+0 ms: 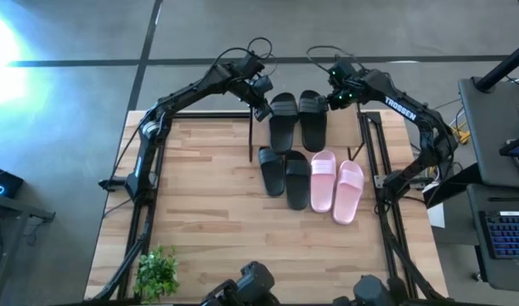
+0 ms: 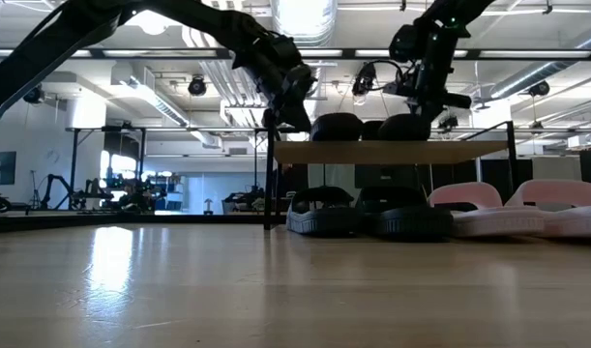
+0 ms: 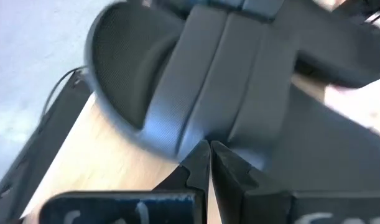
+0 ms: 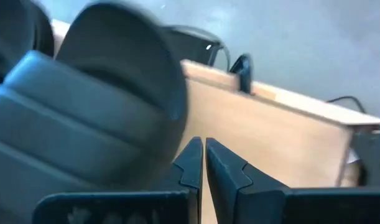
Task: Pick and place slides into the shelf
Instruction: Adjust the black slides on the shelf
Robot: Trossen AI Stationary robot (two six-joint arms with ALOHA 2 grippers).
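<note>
Two black slides point(image 1: 283, 121) point(image 1: 313, 119) lie side by side, soles down, on the shelf's point(image 1: 342, 136) plank top point(image 2: 392, 152) at the table's far edge. My left gripper point(image 1: 263, 110) is shut at the left slide's point(image 3: 177, 81) outer side. My right gripper point(image 1: 334, 100) is shut by the far right edge of the right slide point(image 4: 96, 93). On the table just near of the shelf, two more black slides point(image 1: 284, 174) and two pink slides point(image 1: 335, 187) lie soles down. My left gripper's shut fingertips point(image 3: 202, 155) slant down toward the outer rim of the left slide's sole, beside its strap point(image 3: 183, 134); I cannot tell whether they touch it. My right gripper's shut fingertips point(image 4: 196, 152) slant down next to the right slide's rounded end point(image 4: 174, 118); I cannot tell whether they touch it.
A small green plant point(image 1: 157, 272) stands at the table's near left corner. Black frame rails point(image 1: 382, 195) run along the table's left and right sides. A desk with a keyboard point(image 1: 505, 234) stands off the right edge. Bare wood point(image 1: 200, 195) lies left of the slides.
</note>
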